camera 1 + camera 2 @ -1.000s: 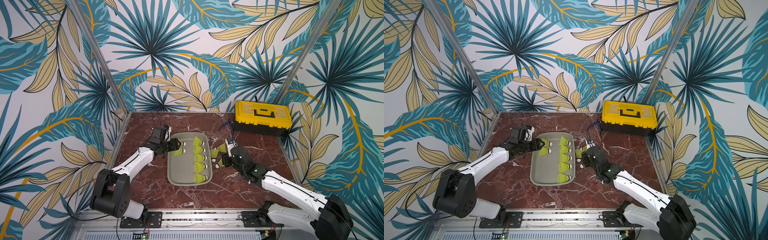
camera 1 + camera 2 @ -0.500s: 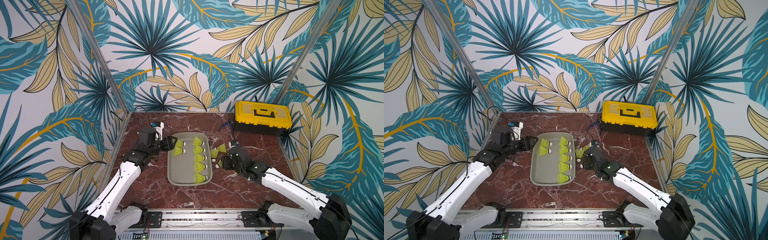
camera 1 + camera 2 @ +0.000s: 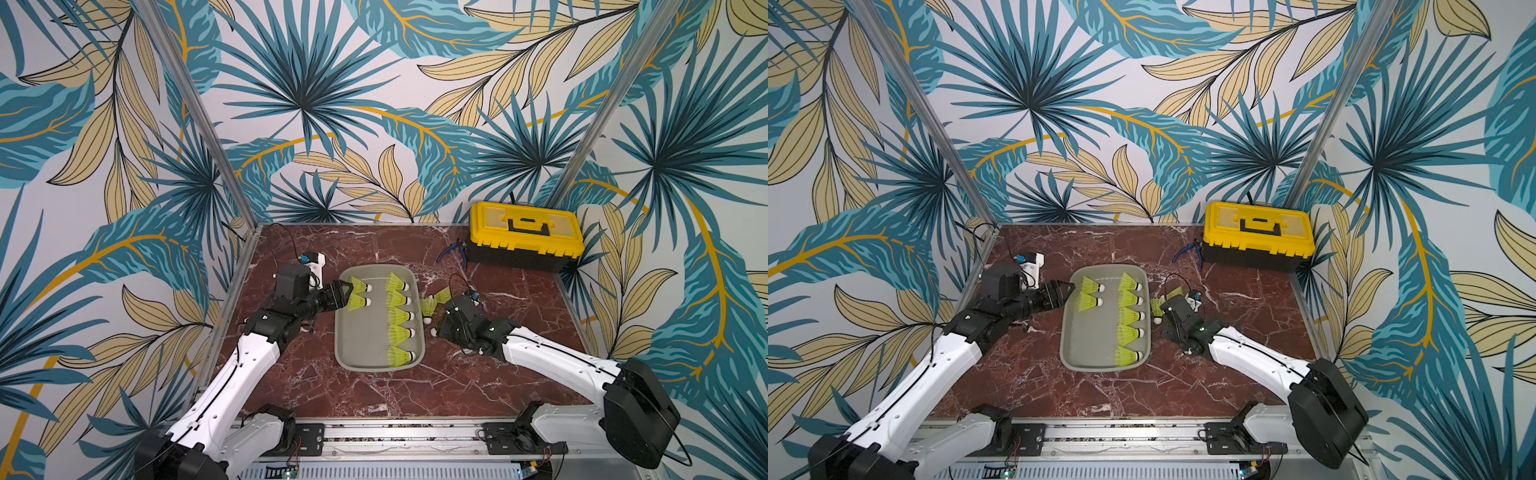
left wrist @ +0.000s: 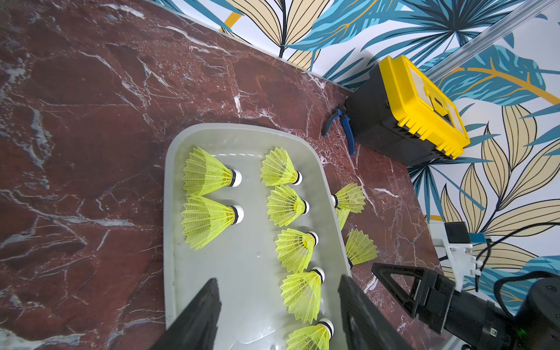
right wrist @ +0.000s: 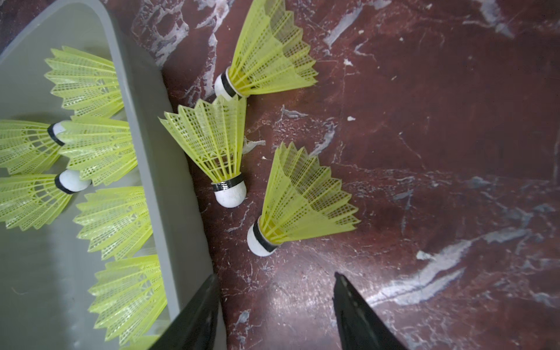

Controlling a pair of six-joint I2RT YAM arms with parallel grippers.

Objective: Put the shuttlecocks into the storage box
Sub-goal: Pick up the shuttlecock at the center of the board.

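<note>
Shuttlecocks (image 3: pixel 398 316) lie seven in the storage box (image 3: pixel 360 345), a pair on the left arm's side and five in a line along the opposite wall. Three loose shuttlecocks (image 5: pixel 212 145) rest on the marble table (image 3: pixel 374 395) just outside that wall. The left gripper (image 4: pixel 278 278) hangs at the box's rim beside the pair, jaws apart and empty, and the right gripper (image 5: pixel 275 275), likewise spread and empty, hovers near the loose three.

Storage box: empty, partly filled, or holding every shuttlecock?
Partly filled: seven shuttlecocks lie in the storage box; three others lie on the table beside it.
</note>
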